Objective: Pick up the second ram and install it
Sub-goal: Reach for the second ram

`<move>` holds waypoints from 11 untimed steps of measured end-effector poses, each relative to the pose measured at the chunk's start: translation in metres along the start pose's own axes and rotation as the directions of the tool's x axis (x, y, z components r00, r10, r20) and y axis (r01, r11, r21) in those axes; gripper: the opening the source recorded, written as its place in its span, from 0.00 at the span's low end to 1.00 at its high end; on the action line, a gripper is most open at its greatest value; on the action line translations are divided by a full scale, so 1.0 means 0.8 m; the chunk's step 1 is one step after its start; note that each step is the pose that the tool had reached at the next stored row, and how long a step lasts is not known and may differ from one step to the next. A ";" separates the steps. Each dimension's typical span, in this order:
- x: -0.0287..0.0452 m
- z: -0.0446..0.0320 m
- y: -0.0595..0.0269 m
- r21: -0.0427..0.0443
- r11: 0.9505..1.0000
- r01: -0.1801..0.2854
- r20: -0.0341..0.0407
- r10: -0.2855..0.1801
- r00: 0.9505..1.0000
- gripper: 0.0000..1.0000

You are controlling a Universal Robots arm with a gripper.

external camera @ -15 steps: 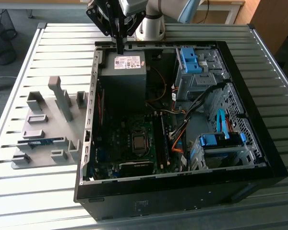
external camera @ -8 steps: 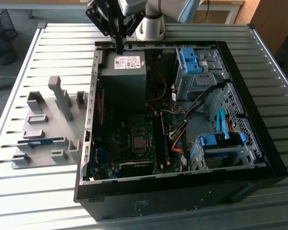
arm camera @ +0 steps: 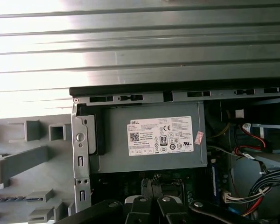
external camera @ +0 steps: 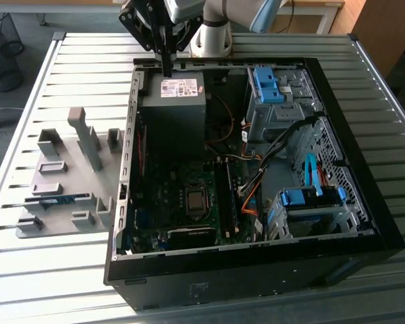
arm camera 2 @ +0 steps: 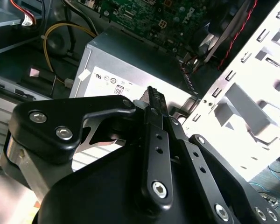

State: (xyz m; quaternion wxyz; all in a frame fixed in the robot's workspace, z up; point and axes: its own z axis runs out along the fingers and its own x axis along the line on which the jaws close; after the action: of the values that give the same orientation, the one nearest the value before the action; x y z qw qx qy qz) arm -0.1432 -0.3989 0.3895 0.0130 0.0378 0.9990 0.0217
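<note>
The second ram (external camera: 57, 199), a slim blue stick, lies in a slot of the grey holder (external camera: 47, 226) on the table, on the exterior view's left of the open computer case (external camera: 364, 202). My gripper (external camera: 167, 69) hangs far from it, above the case's back edge by the grey power supply (external camera: 172, 111). Its black fingers are shut together with nothing between them. In both wrist views the gripper (arm camera 2: 154, 93) (arm camera: 154, 184) points at the power supply (arm camera 2: 126, 70) (arm camera: 154, 140). The motherboard's memory slots (external camera: 226, 196) run beside the processor socket (external camera: 196, 201).
Blue drive brackets (external camera: 266, 84) (external camera: 310, 197) and loose orange and black cables (external camera: 253, 192) fill the case's side at the exterior view's right. The grey holder (arm camera: 28, 163) has upright posts (external camera: 88, 138). The slatted metal table (external camera: 54, 283) surrounds the case.
</note>
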 end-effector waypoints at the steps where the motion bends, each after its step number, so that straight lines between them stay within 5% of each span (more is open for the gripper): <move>1: 0.0004 0.0001 0.000 0.000 1.000 0.000 0.000 0.000 1.000 0.11; 11: 0.0046 0.0007 0.000 0.000 1.000 0.000 0.000 0.000 1.000 0.11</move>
State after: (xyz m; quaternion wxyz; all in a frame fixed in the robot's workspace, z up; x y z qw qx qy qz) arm -0.1469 -0.3989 0.3889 0.0130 0.0379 0.9990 0.0217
